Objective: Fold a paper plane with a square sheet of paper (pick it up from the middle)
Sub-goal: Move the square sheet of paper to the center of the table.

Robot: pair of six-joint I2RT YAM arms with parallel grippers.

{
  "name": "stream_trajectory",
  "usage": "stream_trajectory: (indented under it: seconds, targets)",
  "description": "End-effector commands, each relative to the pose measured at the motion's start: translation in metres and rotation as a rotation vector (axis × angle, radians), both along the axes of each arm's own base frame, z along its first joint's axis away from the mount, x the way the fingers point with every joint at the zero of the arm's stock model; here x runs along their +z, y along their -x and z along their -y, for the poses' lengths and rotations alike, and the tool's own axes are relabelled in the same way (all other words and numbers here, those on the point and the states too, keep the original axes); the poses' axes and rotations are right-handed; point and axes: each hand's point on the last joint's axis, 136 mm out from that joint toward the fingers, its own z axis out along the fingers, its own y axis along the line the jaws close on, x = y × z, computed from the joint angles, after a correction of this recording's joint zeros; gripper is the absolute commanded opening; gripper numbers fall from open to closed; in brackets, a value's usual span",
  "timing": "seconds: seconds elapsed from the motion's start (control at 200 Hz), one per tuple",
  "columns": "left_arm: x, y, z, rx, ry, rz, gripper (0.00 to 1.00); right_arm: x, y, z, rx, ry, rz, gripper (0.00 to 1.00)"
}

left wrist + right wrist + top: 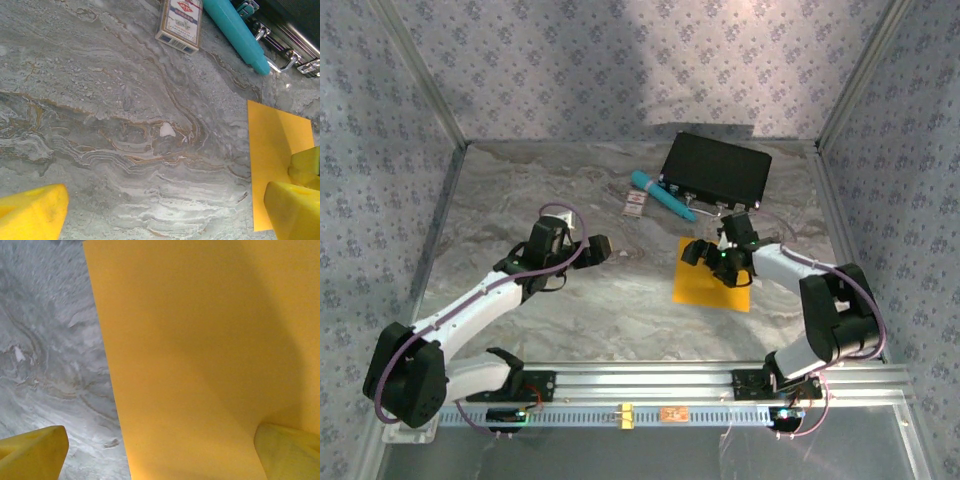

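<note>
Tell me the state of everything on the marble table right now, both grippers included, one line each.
Orange-yellow square sheet of paper: flat on the table, unfolded.
Black hard case: lid shut.
Teal cylindrical pen: lying on its side beside the case.
Small white-and-red card: lying flat, face up.
Left gripper: open, over bare table.
Right gripper: open, over the sheet's edge, holding nothing.

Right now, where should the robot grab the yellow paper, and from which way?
Probably its middle, from straight above. The square sheet of paper lies flat on the table, no edge raised, so pinching the centre should bunch it up. The open right gripper hangs over it.
</note>
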Motion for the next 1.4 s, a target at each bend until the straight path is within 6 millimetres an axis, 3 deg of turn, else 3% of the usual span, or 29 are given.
stream_trajectory:
  seconds: [0.0,0.335,0.52,0.605,0.615,0.67,0.76,0.88,1.004,1.019,1.204,1.289,1.394]
  targets:
    - [-0.001,0.005,-0.003,-0.001,-0.003,-0.002,1.0,0.005,-0.007,-0.022,0.004,0.009,0.004,0.98]
    - [0.007,0.018,0.001,-0.055,0.007,-0.029,1.0,0.056,-0.05,-0.044,0.007,0.1,0.151,0.99]
    - [0.009,0.029,-0.004,-0.07,0.005,-0.029,1.0,0.081,-0.071,-0.076,-0.042,0.071,0.232,0.99]
    - [0.01,0.035,-0.006,-0.094,-0.008,-0.03,1.0,0.08,-0.072,-0.095,-0.007,0.071,0.232,0.99]
    - [0.011,0.036,-0.006,-0.096,-0.011,-0.03,1.0,0.091,-0.077,-0.101,-0.006,0.057,0.253,0.99]
    - [0.015,0.039,-0.008,-0.105,-0.022,-0.026,1.0,0.097,-0.08,-0.114,0.022,0.056,0.258,0.99]
    - [0.018,0.042,-0.012,-0.109,-0.028,-0.014,1.0,0.103,-0.077,-0.12,0.061,0.097,0.263,0.99]
    - [0.019,0.046,-0.014,-0.113,-0.021,0.0,1.0,0.098,-0.064,-0.096,0.099,0.168,0.219,0.99]
    - [0.019,0.048,-0.016,-0.106,-0.01,0.018,1.0,0.083,-0.042,-0.05,0.098,0.218,0.151,0.99]
    - [0.019,0.048,-0.016,-0.104,-0.007,0.019,1.0,0.072,-0.035,-0.042,0.096,0.23,0.122,0.99]
    - [0.016,0.047,-0.016,-0.091,0.021,0.028,1.0,0.038,0.002,0.024,0.031,0.245,0.007,0.99]
    - [0.016,0.047,-0.014,-0.094,0.033,0.029,1.0,0.028,0.011,0.035,0.034,0.2,0.0,0.99]
    - [0.015,0.045,-0.013,-0.086,0.047,0.03,1.0,0.018,0.016,0.034,0.054,0.164,-0.003,0.99]
